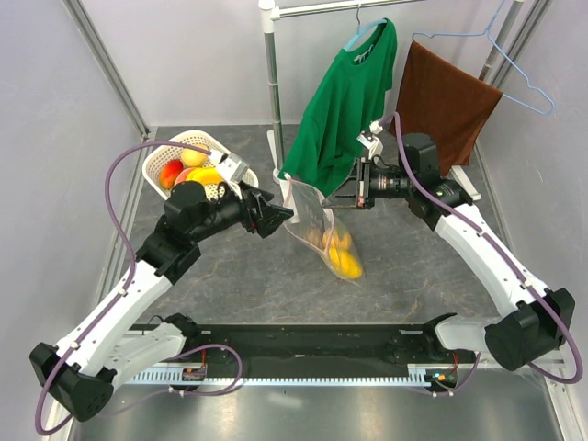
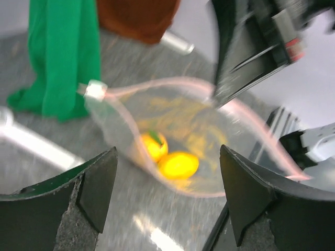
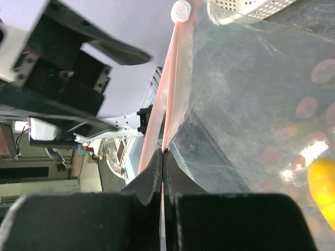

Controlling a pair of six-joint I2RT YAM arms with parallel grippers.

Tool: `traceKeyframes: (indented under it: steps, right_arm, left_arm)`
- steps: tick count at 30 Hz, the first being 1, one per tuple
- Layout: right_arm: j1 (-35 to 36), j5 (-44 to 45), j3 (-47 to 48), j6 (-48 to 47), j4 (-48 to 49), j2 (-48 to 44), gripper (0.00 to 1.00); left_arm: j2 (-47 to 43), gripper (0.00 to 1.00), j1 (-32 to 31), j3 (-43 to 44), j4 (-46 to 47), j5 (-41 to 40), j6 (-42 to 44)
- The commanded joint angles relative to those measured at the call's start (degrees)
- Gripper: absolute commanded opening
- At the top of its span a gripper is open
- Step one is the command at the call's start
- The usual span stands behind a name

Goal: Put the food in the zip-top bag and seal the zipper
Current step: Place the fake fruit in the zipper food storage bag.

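Note:
The clear dotted zip-top bag hangs mouth-up over the table's middle, with yellow-orange fruits in its bottom. My right gripper is shut on the bag's pinkish zipper edge, pinching it at the fingertips. The white slider sits at the strip's far end. My left gripper is open and empty just left of the bag. In the left wrist view the bag's mouth gapes open, with two yellow fruits inside. More fruit lies in the white basket.
A green shirt hangs from a rack pole just behind the bag. A brown towel hangs at the back right beside a blue hanger. Grey walls close in both sides.

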Motion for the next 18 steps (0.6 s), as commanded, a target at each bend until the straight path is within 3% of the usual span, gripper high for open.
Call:
traceKeyframes:
  steps: [1,4,7,10,11,14,16,18]
  right_arm:
    - [-0.2,-1.4,-0.1,-0.9,2.8,-2.7,0.00]
    - [-0.1,-1.4,-0.4,-1.4,2.8,-3.5,0.00]
    - [-0.1,-1.7,-0.3,-1.7,2.7,-4.2,0.00]
    - [-0.3,-0.9,-0.5,-3.1,1.8,-5.1,0.00]
    - [-0.2,-0.5,-0.3,-3.8,0.9,-5.3,0.00]
    - [-0.1,4.7,2.5,-10.4,-7.0,-4.9,0.00]
    - [0.0,13.7,6.0,-16.3,-15.6,-4.3,0.00]
    - [0.0,21.0,6.7,-17.7,-19.8,-4.3,0.00]
  left_arm:
    - [2.2,0.84,0.1,1.6,-12.1,-4.6,2.6]
    - [4.3,0.82,0.0,2.6,-12.0,-1.1,2.1]
    - [6.3,0.74,0.1,4.1,-12.2,-1.3,2.6]
    - [7.8,0.45,0.1,6.3,-12.4,1.4,3.5]
    - [8.0,0.28,0.1,7.0,-12.5,4.0,3.4]
    - [7.5,0.11,-0.1,10.7,-11.1,11.3,1.3]
    - [7.6,0.02,-0.7,13.2,-11.1,12.7,0.1]
    - [8.9,0.02,-0.6,14.9,-14.7,11.4,-0.6]
